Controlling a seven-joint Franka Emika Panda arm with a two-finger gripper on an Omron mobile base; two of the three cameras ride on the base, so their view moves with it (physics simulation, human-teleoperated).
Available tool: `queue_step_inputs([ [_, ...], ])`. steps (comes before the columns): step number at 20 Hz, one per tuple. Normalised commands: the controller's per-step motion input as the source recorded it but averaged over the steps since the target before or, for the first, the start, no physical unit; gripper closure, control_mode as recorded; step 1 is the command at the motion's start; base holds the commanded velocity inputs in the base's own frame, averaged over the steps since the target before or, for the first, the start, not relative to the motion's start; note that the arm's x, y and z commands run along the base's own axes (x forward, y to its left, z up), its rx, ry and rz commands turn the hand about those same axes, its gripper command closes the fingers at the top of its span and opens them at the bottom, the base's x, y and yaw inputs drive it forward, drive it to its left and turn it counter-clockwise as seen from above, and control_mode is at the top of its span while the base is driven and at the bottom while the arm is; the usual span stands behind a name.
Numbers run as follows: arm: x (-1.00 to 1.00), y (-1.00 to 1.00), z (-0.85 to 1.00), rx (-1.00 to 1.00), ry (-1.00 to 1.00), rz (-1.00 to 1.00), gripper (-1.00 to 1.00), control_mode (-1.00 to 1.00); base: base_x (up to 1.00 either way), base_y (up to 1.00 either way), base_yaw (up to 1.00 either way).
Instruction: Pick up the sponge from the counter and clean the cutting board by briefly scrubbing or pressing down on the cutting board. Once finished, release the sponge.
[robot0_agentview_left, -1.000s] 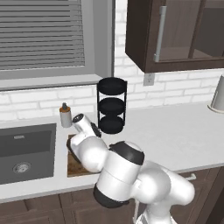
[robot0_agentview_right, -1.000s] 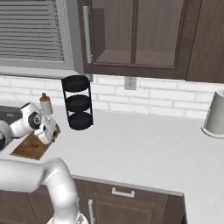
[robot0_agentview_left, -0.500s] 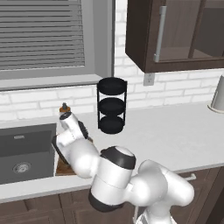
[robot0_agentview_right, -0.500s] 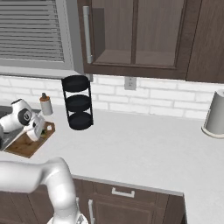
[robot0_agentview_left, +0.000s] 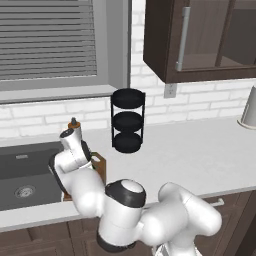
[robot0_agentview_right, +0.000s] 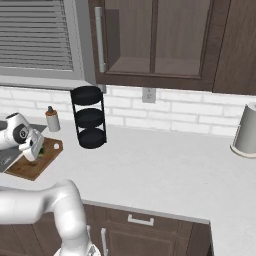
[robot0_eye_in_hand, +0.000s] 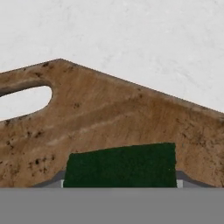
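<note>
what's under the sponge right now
The brown cutting board lies under the sponge, which sits between the gripper's fingers. The sponge covers the board beneath it, so whether they touch cannot be seen.

Mottled brown wood cutting board (robot0_eye_in_hand: 131, 118); matte pale counter (robot0_eye_in_hand: 131, 39).

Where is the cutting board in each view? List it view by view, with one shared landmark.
Left base view: cutting board, left of centre, mostly behind the arm.
Right base view: lower left.
Hand view: across the middle.
Landmark: black tiered rack, right of it in both base views.
</note>
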Motion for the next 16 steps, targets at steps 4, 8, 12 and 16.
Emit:
queue_step_inputs([
  [4, 0.01, 0.09, -0.42, 0.11, 0.0, 0.0, 1.0, -1.0, 0.0, 0.0, 0.0],
  [8, 0.02, 0.07, -0.66, 0.01, 0.0, 0.0, 1.0, -1.0, 0.0, 0.0, 0.0],
  [12, 0.0, 0.0, -0.81, 0.0, 0.0, 0.0, 1.0, -1.0, 0.0, 0.0, 0.0],
  [16, 0.0, 0.0, -0.85, 0.0, 0.0, 0.0, -1.0, -1.0, 0.0, 0.0, 0.0],
])
